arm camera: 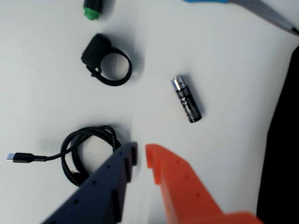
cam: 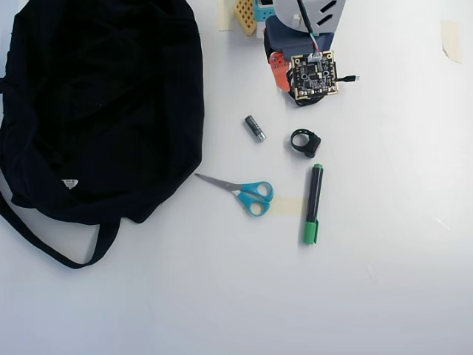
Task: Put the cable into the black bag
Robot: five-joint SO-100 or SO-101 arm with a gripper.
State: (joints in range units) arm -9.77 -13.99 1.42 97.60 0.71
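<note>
Jaws of the gripper [arm camera: 141, 156] sit shut at the bottom of the wrist view, one dark, one orange, holding nothing. One cable [arm camera: 81, 149], black, braided and coiled, lies just left of them. One bag [cam: 96, 103], black and floppy, fills the upper left of the overhead view; its inside is hidden. One battery [arm camera: 186, 99], one ring [arm camera: 107, 60], one scissors [cam: 240, 191], one marker [cam: 312, 203].
</note>
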